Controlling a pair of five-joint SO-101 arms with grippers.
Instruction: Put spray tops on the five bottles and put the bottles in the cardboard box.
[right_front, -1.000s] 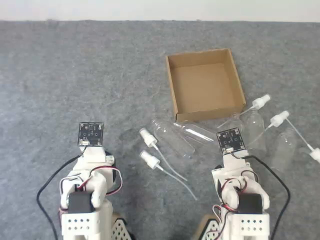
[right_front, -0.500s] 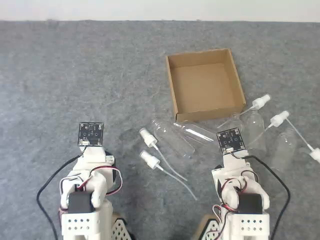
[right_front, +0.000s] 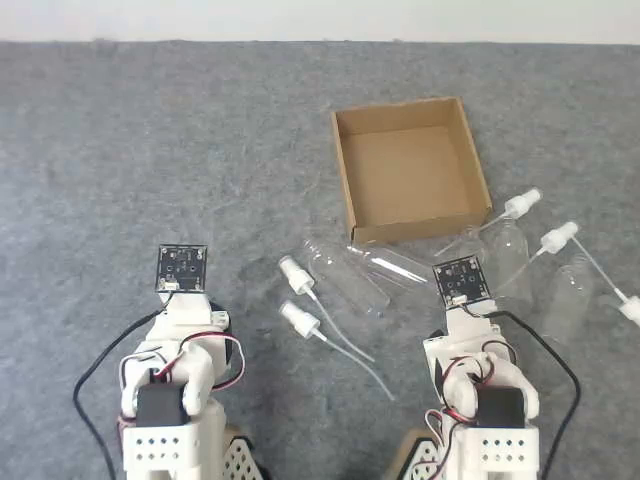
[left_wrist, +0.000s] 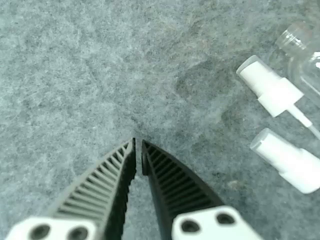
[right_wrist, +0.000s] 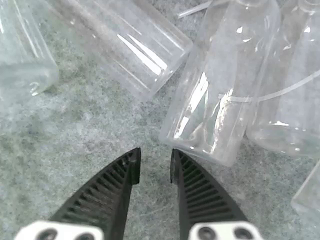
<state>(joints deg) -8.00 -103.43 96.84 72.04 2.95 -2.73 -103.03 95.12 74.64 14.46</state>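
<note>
Bottle (right_wrist: 220, 100) just beyond right hand (right_wrist: 155, 151), hovering low

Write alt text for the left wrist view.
The left claw, shut and holding nothing, hangs over grey carpet. Two white spray tops lie loose nearby, next to the neck of a clear bottle.

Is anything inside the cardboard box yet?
The cardboard box shows only its bare brown floor; no bottle lies in it. Its near wall hides a thin strip of floor just behind it. The bottles lie outside on the carpet.
</note>
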